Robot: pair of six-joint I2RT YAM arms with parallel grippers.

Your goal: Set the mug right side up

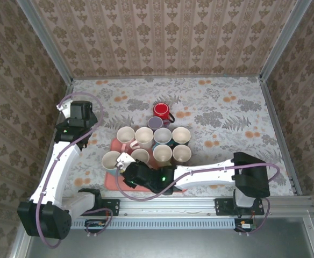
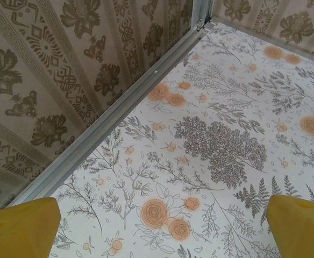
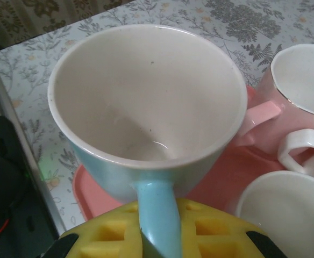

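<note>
The right gripper point(image 3: 157, 239) is clamped on the handle point(image 3: 158, 212) of the pale blue mug point(image 3: 146, 102), with a yellow pad on either side. The mug stands mouth up at the near left corner of the pink tray point(image 3: 221, 180), just beside a pink mug point(image 3: 302, 75). I cannot tell whether its base rests on the tray. The turning looks done, so this is the set-down step. Next, seat the base, part the jaws and back away without dragging the handle. The left gripper point(image 2: 162, 231) hangs apart over bare counter point(image 2: 227, 134).
</note>
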